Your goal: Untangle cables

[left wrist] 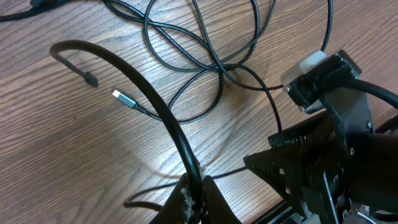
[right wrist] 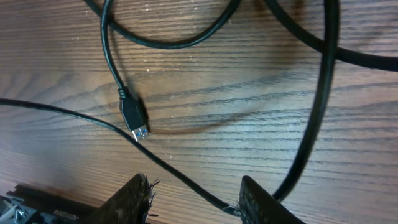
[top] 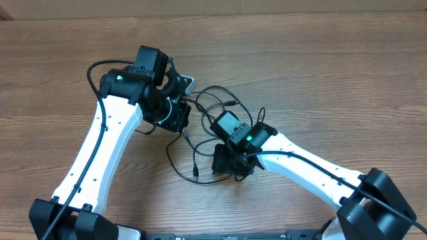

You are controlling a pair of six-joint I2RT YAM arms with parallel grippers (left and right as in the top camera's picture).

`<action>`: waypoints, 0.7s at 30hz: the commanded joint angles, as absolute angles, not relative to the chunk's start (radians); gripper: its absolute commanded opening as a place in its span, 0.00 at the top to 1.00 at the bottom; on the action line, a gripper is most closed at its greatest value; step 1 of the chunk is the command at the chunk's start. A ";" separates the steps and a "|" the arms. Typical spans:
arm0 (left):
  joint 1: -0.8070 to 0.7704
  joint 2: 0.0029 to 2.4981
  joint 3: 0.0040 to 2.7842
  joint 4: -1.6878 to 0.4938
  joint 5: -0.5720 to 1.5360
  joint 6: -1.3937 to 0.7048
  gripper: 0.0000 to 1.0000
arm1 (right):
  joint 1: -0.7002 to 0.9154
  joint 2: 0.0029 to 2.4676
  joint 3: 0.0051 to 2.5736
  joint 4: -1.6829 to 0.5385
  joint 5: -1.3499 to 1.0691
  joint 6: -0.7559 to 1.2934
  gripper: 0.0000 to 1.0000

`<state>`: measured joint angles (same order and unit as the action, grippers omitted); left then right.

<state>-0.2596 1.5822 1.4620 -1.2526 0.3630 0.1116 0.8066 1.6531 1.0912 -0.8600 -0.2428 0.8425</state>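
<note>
Several thin black cables (top: 212,100) lie looped over one another on the wooden table between the two arms. My left gripper (left wrist: 198,183) is shut on one black cable (left wrist: 134,71), which arches up and left from the jaws to its free end. A silver-tipped plug (left wrist: 119,96) lies beside it, with crossed loops (left wrist: 217,62) beyond. My right gripper (right wrist: 194,183) is open low over the table. A thin cable (right wrist: 93,121) runs between its fingers and touches the right finger (right wrist: 255,199). A USB plug (right wrist: 134,118) lies just ahead. In the overhead view the left gripper (top: 175,113) and right gripper (top: 230,165) flank the tangle.
The right arm's wrist (left wrist: 323,81) sits close to the left gripper, on its right side. A cable end with a plug (top: 196,175) trails toward the table's near edge. Thicker arm wires (top: 100,73) run along both arms. Bare wood (top: 320,60) surrounds the tangle.
</note>
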 commanded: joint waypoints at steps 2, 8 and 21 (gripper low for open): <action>-0.256 1.582 1.475 -1.251 0.363 0.130 0.93 | 0.803 1.631 1.087 -0.901 -0.150 0.866 0.42; -0.256 1.582 1.475 -1.251 0.363 0.130 0.93 | 0.756 1.631 1.095 -0.899 -0.227 0.813 0.36; -0.256 1.582 1.475 -1.245 0.363 0.126 0.95 | 0.779 1.631 1.020 -0.803 -0.158 0.895 0.61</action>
